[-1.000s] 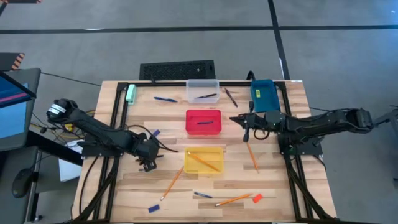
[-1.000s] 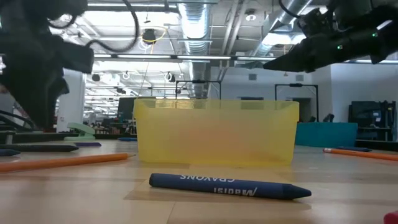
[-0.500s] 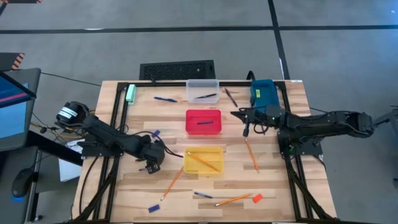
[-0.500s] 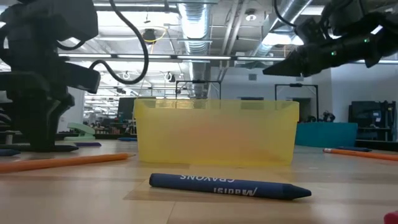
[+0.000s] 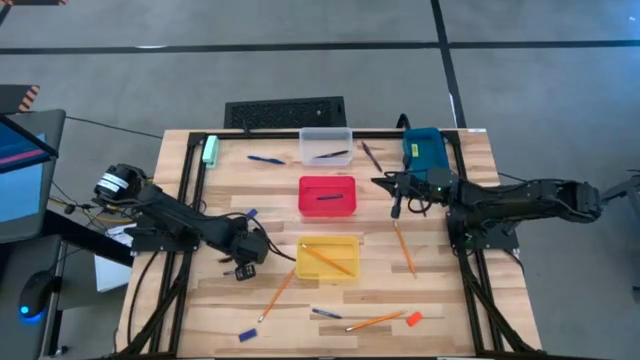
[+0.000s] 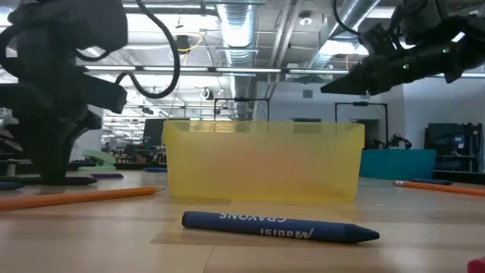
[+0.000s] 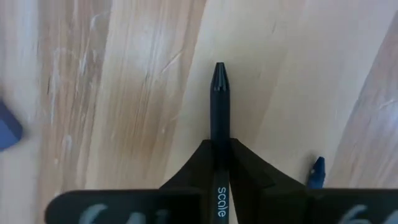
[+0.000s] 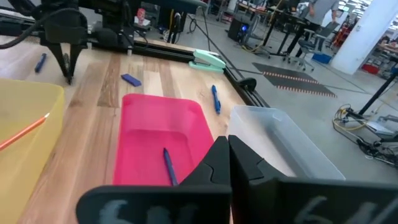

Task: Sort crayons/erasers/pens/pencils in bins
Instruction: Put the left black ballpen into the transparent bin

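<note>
Pens are the matter here: the left wrist view alone shows a slim black pen (image 7: 219,112) pinched between the left gripper (image 5: 245,268)'s closed fingers (image 7: 249,171), lying on the pale wood-grain desk (image 7: 124,93), while the high view places that gripper beside the yellow bin (image 5: 328,258). A second ago those fingers stood spread wide above the pen; now they are clamped on it. The right gripper (image 5: 395,200), fingers pressed together on nothing, hovers between the smooth red bin (image 5: 327,195) and blue bin (image 5: 424,150).

Dark jointed arms (image 5: 170,215), black looping cables (image 6: 163,45)
</note>
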